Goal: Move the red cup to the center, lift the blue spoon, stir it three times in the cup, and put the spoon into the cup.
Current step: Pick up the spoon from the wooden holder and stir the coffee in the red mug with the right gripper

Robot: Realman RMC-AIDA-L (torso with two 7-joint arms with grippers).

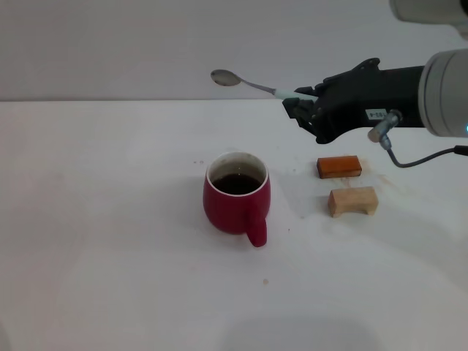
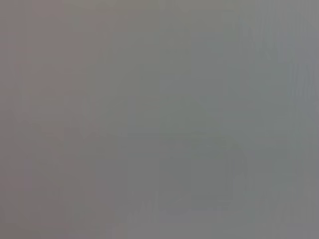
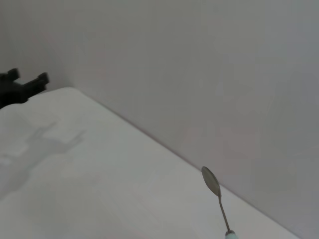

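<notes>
Right hand [image 1: 306, 108] is clamped on the blue spoon [image 1: 252, 85] by its handle, holding it level in the air behind the red cup [image 1: 237, 197], which stands mid-desk [image 1: 102, 241].

Worktop [image 1: 110, 278] is plain white and reaches back to a pale wall. I've got three items sitting directly on it. Red cup [image 1: 237, 197] is near the middle, upright, dark liquid inside, handle turned toward the robot. On the robot's right, well apart from the cup, I see an orange-brown block [image 1: 339, 167] and, nearer the robot, a pale wooden block [image 1: 353, 201] with a notch on its underside. Blocks are close together but not touching. A few small dark specks near the cup. Right wrist view shows bare worktop [image 3: 99, 189] with a shadow on it.
</notes>
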